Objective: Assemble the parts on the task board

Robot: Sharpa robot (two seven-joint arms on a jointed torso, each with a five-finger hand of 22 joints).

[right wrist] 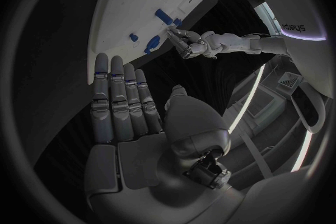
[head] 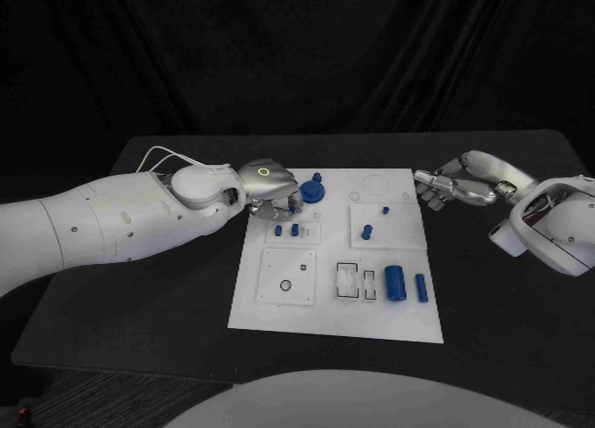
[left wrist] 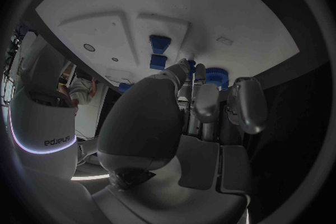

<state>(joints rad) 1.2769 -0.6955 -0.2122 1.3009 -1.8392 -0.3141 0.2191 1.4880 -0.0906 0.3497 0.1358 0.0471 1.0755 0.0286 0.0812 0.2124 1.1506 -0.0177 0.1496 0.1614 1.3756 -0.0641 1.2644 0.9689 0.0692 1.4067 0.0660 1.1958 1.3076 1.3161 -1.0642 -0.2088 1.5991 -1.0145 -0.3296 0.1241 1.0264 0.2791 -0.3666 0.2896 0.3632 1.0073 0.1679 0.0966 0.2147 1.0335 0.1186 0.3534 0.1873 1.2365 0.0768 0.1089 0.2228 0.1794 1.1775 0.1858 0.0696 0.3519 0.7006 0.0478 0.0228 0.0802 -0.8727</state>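
The white task board [head: 335, 308] lies mid-table. My left hand [head: 274, 192] hangs over its far left corner, fingers pointing down beside a round blue part [head: 313, 190]. In the left wrist view the fingertips [left wrist: 198, 75] come together just in front of that round part [left wrist: 217, 77]; whether they pinch anything is hidden. Two small blue pegs [head: 287, 230] stand just below the hand. My right hand [head: 449, 187] hovers off the board's far right edge with straight fingers [right wrist: 122, 101] and nothing in it.
More blue parts sit on the board: a peg [head: 369, 233], a tiny one [head: 384, 211], a long cylinder [head: 395, 282] and a shorter one [head: 422, 287]. A square plate with a ring hole [head: 287, 276] lies at the left. Bare black table [head: 143, 294] surrounds the board.
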